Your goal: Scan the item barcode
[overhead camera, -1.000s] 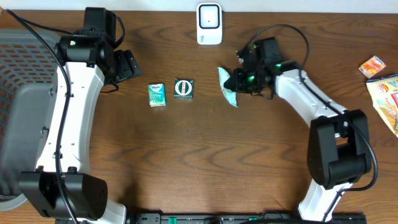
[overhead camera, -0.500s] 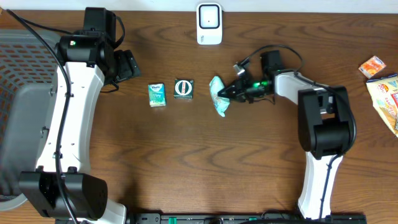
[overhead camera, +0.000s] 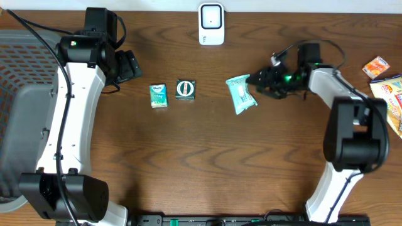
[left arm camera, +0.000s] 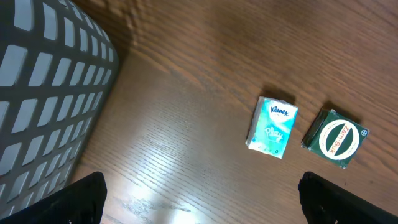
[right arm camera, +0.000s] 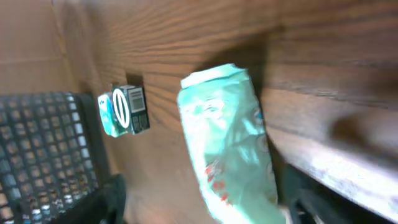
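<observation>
- Risking a crumpled, unscannable teal pouch if pinched badly by the open, empty right gripper.
- Could overshoot the scanner at the table's far edge, with the left gripper open, idle.

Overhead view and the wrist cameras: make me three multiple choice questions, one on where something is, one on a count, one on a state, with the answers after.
1. Where does the white scanner stand?
A. at the far edge of the table, near the middle
B. in the basket
C. beside the snack bags

2. How many small packs lie in the row in front of the scanner?
A. one
B. three
C. five

3. How is the left gripper?
A. open, holding nothing
B. shut on the scanner
C. shut on a basket rim

Answers:
1 A, the overhead view shows it at the far edge.
2 B, the row holds the tissue pack, dark green packet and mint-green pouch.
3 A, its fingers stand wide apart over bare wood in the left wrist view.
</observation>
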You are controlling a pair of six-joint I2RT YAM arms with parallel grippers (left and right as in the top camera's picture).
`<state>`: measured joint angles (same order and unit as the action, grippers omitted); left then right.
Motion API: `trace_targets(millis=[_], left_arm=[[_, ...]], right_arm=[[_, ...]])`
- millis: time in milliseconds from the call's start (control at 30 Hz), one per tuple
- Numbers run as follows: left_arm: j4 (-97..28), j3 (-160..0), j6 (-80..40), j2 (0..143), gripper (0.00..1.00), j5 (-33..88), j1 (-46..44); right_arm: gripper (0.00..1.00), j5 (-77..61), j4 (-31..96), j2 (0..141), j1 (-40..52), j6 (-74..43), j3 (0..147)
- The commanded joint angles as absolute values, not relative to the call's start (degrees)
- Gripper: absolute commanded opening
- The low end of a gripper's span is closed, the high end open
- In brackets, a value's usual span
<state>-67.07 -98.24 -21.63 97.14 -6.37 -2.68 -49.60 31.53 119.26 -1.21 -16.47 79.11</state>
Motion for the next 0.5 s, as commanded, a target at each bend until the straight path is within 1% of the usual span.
trace_targets(millis=[0, 100, 233, 367, 467], left_arm=[[-67.3, -98.4, -21.5, 97.4, 0.98, -7.3, -2.5], [-67.3, -98.4, -21.5, 97.4, 0.98, -7.3, -2.5], [-67.3, -98.4, -21.5, 97.4, 0.98, -7.3, -2.5], [-67.3, -98.4, -21.5, 97.4, 0.98, -7.3, -2.5], [-67.3, -98.4, -21.5, 97.4, 0.98, -7.3, -2.5]], right_arm=[[0.79, -44.3, 32.9, 116.3, 0.0, -14.9, 79.5], [0.82, -40.9, 34.8, 116.8, 1.3, -13.6, 79.5], [0.82, -28.3, 38.8, 117.8, 4.1, -13.7, 79.4], [0.72, -26.5, 38.4, 119.0, 6.6, -13.7, 79.4], [0.57, -26.5, 36.9, 120.2, 8.8, -14.0, 79.4]])
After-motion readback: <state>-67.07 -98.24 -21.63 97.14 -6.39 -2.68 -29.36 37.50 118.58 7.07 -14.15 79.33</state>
